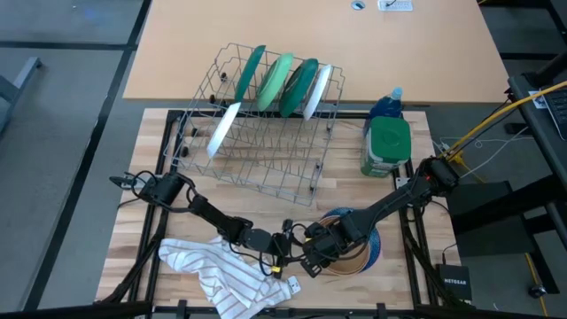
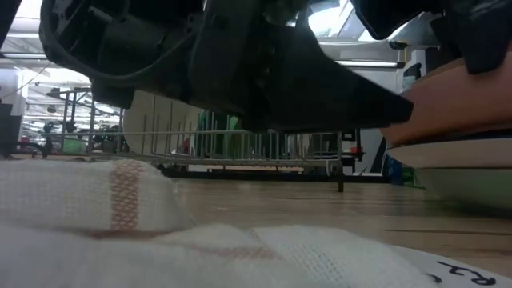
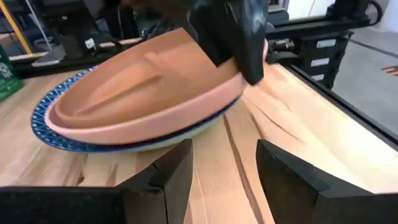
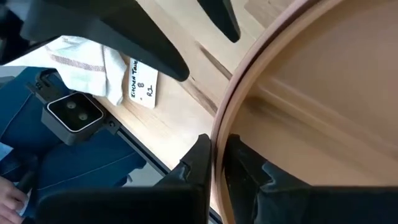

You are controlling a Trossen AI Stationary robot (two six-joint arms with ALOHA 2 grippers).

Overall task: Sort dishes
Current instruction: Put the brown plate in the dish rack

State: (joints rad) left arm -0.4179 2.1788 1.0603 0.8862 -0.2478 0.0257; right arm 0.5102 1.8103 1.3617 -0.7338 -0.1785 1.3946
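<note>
Tan-brown plate tilted atop blue plate, right of cloth. Four green and white plates upright in rack. White plate leaning there.

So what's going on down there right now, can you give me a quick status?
Right gripper shut on rim of tan-brown plastic plate, atop blue patterned plate. Left gripper open, facing it. White striped cloth close by.

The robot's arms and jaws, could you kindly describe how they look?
Both arms, left and right, are slim, dark, jointed links with black cables alongside; a yellow tag shows near the left wrist. Each gripper, left and right, has two matte black, angular, wedge-shaped plastic jaws.
</note>
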